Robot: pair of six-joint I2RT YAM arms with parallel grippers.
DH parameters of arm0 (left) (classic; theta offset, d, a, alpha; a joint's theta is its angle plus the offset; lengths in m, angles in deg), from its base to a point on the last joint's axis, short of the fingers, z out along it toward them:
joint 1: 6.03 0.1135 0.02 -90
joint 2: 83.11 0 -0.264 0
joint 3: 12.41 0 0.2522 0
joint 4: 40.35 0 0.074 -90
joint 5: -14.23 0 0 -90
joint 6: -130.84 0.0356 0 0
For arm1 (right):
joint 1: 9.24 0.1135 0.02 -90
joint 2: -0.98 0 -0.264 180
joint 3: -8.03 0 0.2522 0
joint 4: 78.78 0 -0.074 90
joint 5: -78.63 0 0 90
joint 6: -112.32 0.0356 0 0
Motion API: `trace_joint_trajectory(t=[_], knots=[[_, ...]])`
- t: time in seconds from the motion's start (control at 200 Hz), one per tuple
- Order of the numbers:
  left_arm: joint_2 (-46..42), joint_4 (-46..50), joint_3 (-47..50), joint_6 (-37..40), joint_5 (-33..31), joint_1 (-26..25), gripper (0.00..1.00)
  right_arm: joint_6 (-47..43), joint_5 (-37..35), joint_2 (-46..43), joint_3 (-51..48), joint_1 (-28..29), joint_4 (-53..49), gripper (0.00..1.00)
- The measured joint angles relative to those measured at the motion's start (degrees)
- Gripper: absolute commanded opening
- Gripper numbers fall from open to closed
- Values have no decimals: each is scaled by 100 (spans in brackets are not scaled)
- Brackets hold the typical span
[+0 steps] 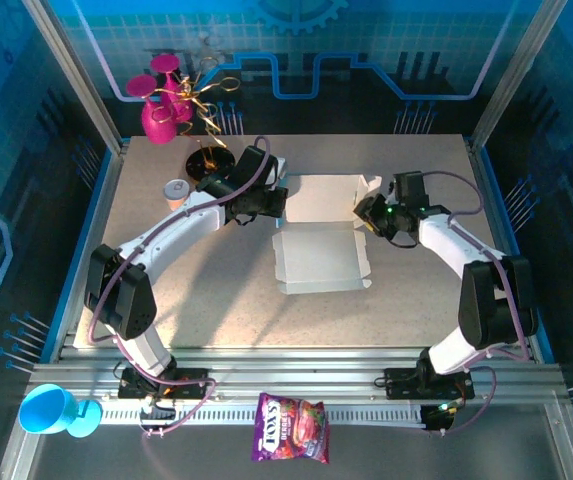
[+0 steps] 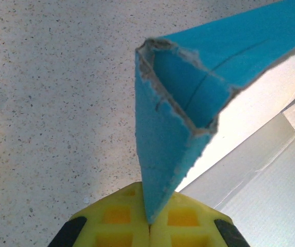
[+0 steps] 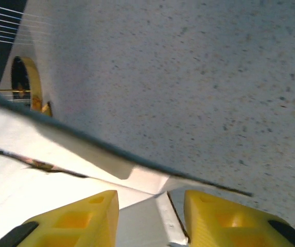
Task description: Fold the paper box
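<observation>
Mid-fold: paper box point(image 1: 321, 258) lay opened out at the centre of the desk point(image 1: 416, 300), a pincer at each side of its far half.
Left pincer point(image 2: 148, 225) was clamped shut on a blue side flap at the box's left edge, with the flap lifted and curled. Right pincer point(image 3: 151, 208) sat at the right edge, jaws apart and straddling a pale flap edge, no clamp visible. Step looked like raising the side walls. Next move likely needs the right pincer to bite, then both to fold inward together.

1 paper box point(image 1: 321, 258); 2 claws: left claw point(image 2: 149, 225), right claw point(image 3: 151, 205); 1 blue cup point(image 1: 51, 410); 1 snack bag point(image 1: 291, 428)
</observation>
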Motion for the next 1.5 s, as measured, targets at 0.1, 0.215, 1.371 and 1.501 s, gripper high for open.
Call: trace_joint_trajectory(t=[0.1,0.215,1.371,1.501], knots=[[24,4,-22,-2,0,0,0,87,66,0,87,68,72,38],[101,-2,-98,-2,0,0,0,170,114,7,94,129,85,38],[258,-2,-402,-122,911,540,0,-330,1023,-612,741,-483,411,52],[348,-4,-520,-103,1475,756,0,-323,1408,-957,929,-1257,1025,46]])
